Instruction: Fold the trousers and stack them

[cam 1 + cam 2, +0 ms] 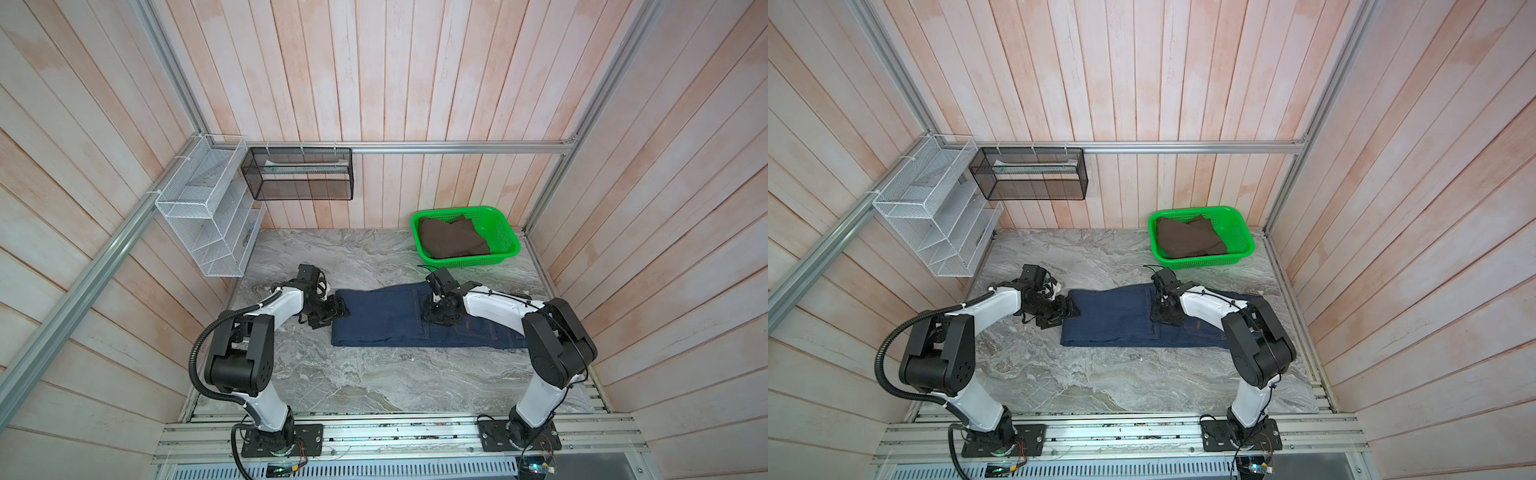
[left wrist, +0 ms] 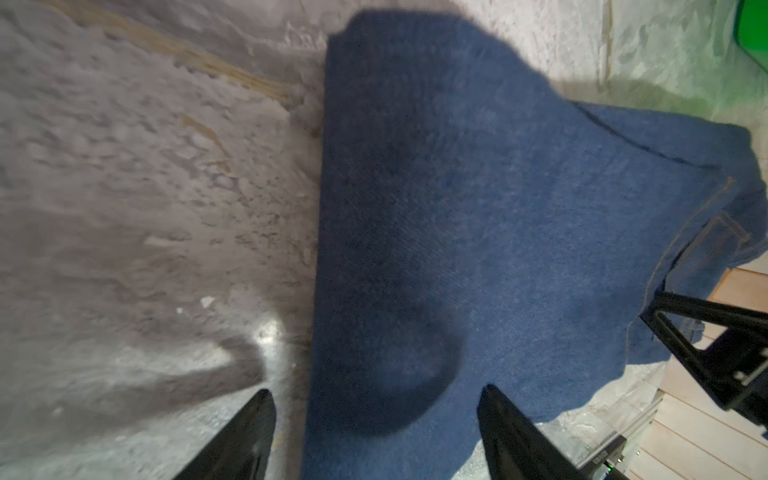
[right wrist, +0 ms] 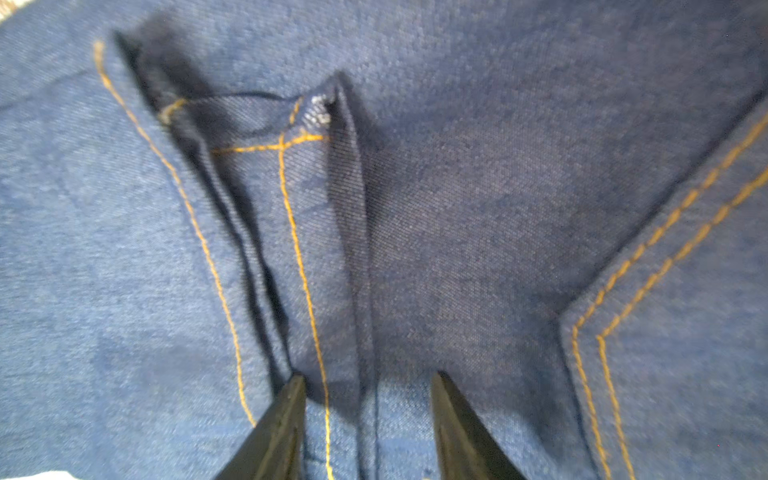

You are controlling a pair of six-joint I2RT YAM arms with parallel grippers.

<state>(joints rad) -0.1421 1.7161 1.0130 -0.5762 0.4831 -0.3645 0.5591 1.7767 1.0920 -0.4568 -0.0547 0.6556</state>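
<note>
Across the middle of both top views, the trousers [image 1: 382, 322] lie flat on the grey marble bench [image 1: 353, 382]. They are folded into a long band running left to right, and the right end is partly hidden behind my right arm [image 1: 557, 332]. At the band's left edge I have the left claw [image 1: 333, 312] spread wide. Its wrist view shows one finger over bare bench and the other over denim, with the folded edge between them and nothing gripped. Right of centre, the right claw [image 1: 440, 318] points down onto the denim beside the orange-stitched pocket. Its fingers [image 3: 453, 415] stand about half apart, either side of a raised seam ridge, not pinching it. Toward the upper right sits a green basket [image 1: 512, 246] holding a brown cloth [image 1: 451, 241].
</note>
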